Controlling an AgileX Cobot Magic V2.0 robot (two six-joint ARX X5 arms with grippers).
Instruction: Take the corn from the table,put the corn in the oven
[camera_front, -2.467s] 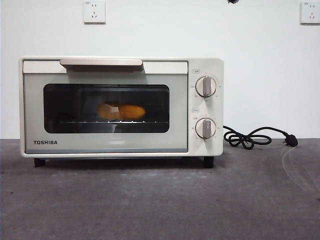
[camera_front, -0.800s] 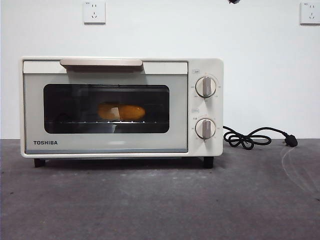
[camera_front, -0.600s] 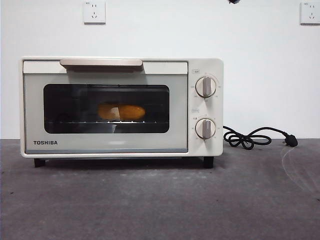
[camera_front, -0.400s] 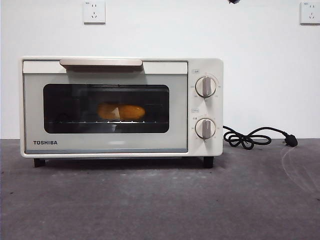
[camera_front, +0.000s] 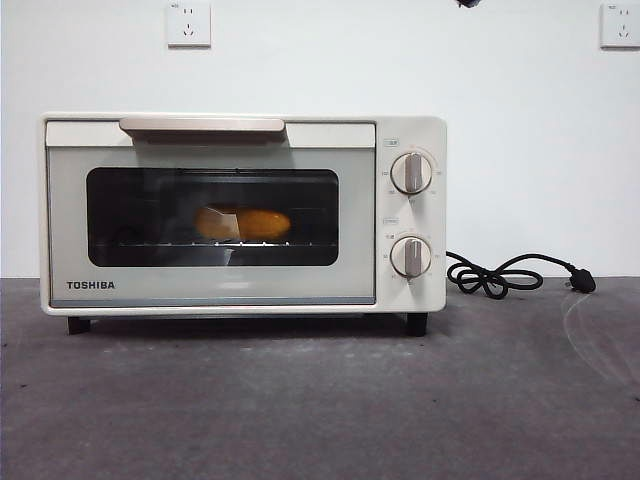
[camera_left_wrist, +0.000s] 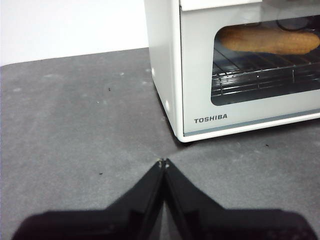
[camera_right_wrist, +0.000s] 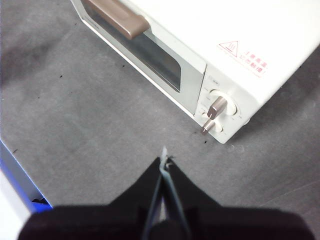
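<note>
Your left gripper (camera_left_wrist: 163, 162) hangs low over the table (camera_left_wrist: 75, 125) with its two black jaws pressed together, tips touching and nothing between them. It points toward the near corner of the TOSHIBA toaster oven (camera_left_wrist: 200, 90), well short of it. Your right gripper (camera_right_wrist: 164, 161) is held higher, looking down on the oven's top and its knob side; its jaws are also closed tight and empty, with bare table between the tips and the oven's front edge.

The corn (camera_front: 243, 223) lies on its side on the wire rack (camera_left_wrist: 260, 75) inside the oven, seen through the dark glass of the closed door (camera_front: 210, 215), about midway across the window. The bar handle (camera_front: 202, 125) sits along the door's top edge. Both grippers are well apart from the corn. The two knobs (camera_front: 411, 173) stand on the oven's right panel, and the black cord (camera_front: 505, 275) lies coiled on the table beside the oven's right side.
</note>
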